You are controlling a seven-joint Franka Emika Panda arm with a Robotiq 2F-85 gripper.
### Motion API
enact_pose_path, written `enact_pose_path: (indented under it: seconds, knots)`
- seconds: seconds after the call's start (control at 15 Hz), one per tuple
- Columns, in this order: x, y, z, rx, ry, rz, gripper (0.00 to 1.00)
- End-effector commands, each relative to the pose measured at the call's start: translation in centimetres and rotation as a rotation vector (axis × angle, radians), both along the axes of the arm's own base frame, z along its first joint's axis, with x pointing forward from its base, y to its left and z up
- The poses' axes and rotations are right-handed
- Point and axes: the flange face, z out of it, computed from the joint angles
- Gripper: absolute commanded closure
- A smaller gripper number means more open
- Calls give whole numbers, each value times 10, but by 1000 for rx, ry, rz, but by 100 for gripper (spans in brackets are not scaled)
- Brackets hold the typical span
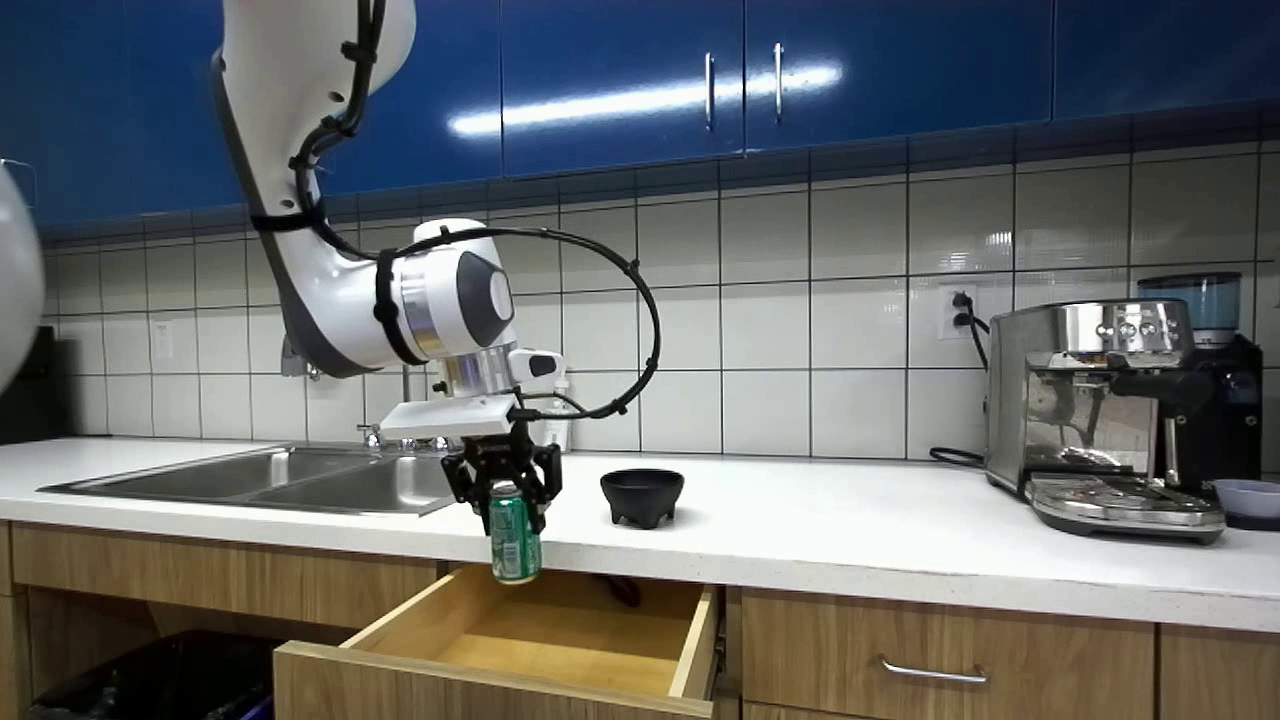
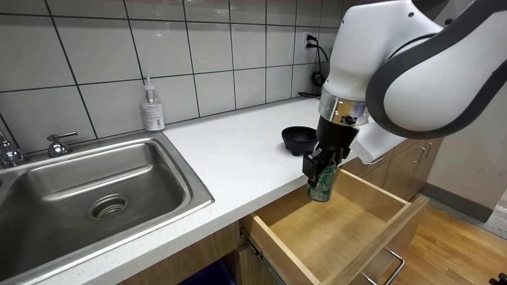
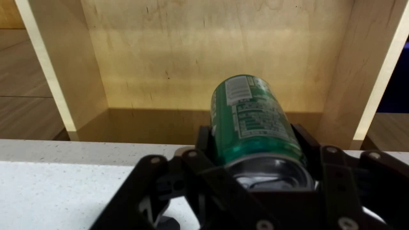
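My gripper is shut on a green drink can, with a finger on each side of it. The can is about upright and hangs over the open wooden drawer, close to the counter's front edge. In an exterior view, the can shows above the drawer floor with the gripper around its upper part. In the wrist view, the can sits between the black fingers, its silver top facing me. The drawer floor shows behind it as bare wood.
A black footed bowl stands on the white counter. A steel sink and soap bottle are beside it. A coffee machine stands farther along. A dark reddish thing shows at the drawer's back. A black bin is below the counter.
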Motion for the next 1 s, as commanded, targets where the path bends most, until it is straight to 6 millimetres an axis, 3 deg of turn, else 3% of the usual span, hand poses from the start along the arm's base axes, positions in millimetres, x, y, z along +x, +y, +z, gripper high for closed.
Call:
enact_pose_path:
  seconds: [0.0,0.93]
  knots:
    - [-2,-2,-7,20,-22,-13,62]
    - [-2,18,-55,37,-14,40,62]
